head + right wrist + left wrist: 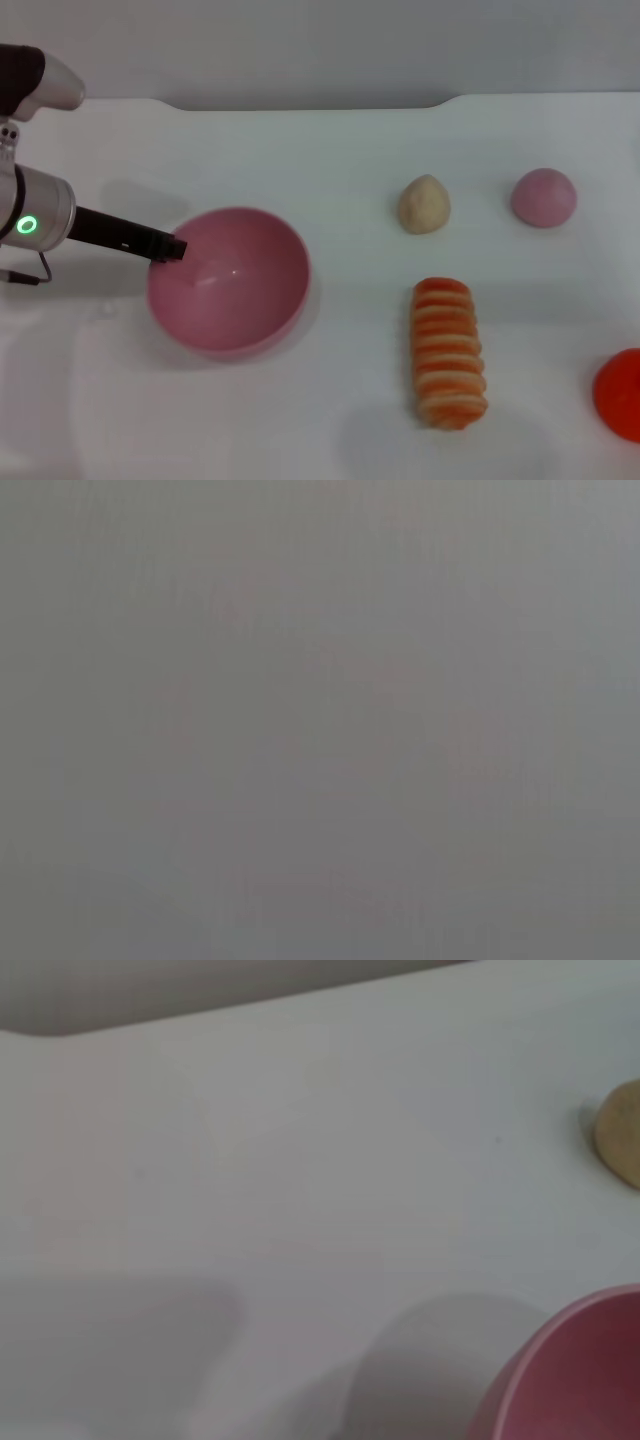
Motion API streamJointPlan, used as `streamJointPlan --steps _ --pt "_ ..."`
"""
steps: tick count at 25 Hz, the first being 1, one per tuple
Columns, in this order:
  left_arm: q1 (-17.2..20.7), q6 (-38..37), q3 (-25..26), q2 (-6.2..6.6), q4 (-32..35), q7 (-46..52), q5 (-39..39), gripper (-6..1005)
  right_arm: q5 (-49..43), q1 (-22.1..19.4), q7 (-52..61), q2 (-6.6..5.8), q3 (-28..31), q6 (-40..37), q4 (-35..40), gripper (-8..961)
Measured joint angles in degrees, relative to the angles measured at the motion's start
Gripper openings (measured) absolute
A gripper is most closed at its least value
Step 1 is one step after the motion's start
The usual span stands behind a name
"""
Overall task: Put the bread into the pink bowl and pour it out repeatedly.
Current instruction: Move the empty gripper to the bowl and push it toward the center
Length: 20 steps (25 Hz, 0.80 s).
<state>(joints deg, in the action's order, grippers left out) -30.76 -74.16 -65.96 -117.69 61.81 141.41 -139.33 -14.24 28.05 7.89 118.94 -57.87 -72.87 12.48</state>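
One pink bowl [230, 282] sits empty, left gripper [172, 247] clamped on its rim, bread [449, 352] well apart.

White table [350, 140] carries pink bowl [235, 285], bread [449, 352], beige lump [424, 205].

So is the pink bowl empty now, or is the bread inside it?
Empty. The pink bowl shows only its bare inside, and the bread lies on the table to its right, apart from it.

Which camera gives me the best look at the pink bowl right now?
The head view: it shows the whole pink bowl on the table, empty, the left gripper at its rim. The left wrist view catches only a piece of its rim; the right wrist view shows none of it.
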Motion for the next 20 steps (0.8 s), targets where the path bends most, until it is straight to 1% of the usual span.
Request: streamJointPlan --steps 4,7,9,11,13,15,18,20 --pt "0.00 0.10 0.28 -0.06 1.47 0.00 0.33 56 0.00 0.06 0.09 0.03 -0.25 0.36 0.00 556" --pt "0.14 -0.06 0.36 -0.03 3.76 0.00 0.76 53 0.00 0.42 1.83 0.02 -1.70 0.49 0.50 556" --pt "0.36 -0.06 0.40 0.00 5.15 0.01 0.79 52 -0.38 0.47 7.11 -0.17 -4.08 1.92 2.82 556" --pt "0.50 -0.01 0.44 0.04 6.21 0.01 0.83 51 -2.60 0.14 13.95 -0.44 -6.33 5.86 7.45 556" --pt "0.55 0.27 0.44 0.03 6.58 -0.36 0.88 50 -8.45 -0.45 21.75 -0.52 -7.55 12.50 14.36 556" --pt "0.55 0.46 0.44 0.00 6.63 -0.70 0.89 50 -17.63 -1.01 29.56 -0.51 -7.79 18.66 22.46 556" --pt "0.56 0.87 0.44 -0.04 6.53 -1.21 0.90 49 -36.38 -1.55 47.47 -0.40 -8.30 26.84 35.39 555" --pt "1.27 2.30 0.25 -0.07 6.25 -2.26 1.18 49 -50.72 -1.37 61.86 -0.44 -8.16 28.99 42.71 553"
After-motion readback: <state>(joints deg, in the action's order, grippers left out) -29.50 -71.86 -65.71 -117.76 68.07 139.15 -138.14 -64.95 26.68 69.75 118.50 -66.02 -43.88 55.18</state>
